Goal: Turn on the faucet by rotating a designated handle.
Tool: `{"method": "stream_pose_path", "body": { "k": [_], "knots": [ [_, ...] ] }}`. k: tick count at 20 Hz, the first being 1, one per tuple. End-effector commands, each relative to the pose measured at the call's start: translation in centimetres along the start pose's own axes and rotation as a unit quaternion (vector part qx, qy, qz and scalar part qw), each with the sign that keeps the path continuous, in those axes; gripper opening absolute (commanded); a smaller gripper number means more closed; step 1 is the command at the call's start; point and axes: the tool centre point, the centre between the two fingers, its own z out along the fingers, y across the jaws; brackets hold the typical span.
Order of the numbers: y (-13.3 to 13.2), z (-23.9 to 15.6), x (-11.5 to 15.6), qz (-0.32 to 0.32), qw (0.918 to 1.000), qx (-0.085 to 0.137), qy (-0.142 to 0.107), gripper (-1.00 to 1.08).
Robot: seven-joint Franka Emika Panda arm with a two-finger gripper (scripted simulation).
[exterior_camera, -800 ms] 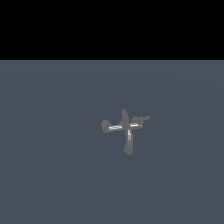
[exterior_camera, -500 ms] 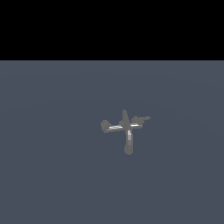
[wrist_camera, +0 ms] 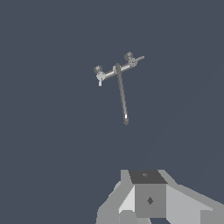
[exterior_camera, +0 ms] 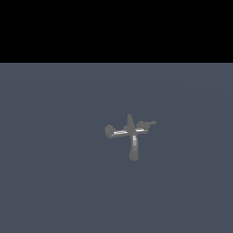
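Note:
The small grey faucet (exterior_camera: 132, 134) stands alone on the flat grey floor, with a pale crossbar, a short upright post and a long spout. One handle (exterior_camera: 148, 124), with its thin pointed lever, sits at the crossbar's end toward the exterior view's right. A second handle, with a short pale lever, sits at the other end. The wrist view shows the faucet (wrist_camera: 120, 89) far off, with both handles. My gripper (wrist_camera: 147, 183) shows only in the wrist view, well away from the faucet, its fingers together with no gap and nothing held.
A plain dark grey floor (exterior_camera: 54, 182) spreads all around the faucet. A black band fills the top of the exterior view. No other objects show.

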Motion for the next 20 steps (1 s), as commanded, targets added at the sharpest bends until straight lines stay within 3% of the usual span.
{"method": "stream_pose_path", "body": {
  "k": [1,10,20],
  "knots": [
    [-0.4,1.4,1.0,0.021,0.9998,0.0,0.0,-1.0],
    [-1.7,7.8,5.9,0.119,0.9929,0.0,0.001,-1.0],
    [-1.9,15.1,11.9,0.23,0.9733,0.001,0.001,-1.0]
  ]
}}
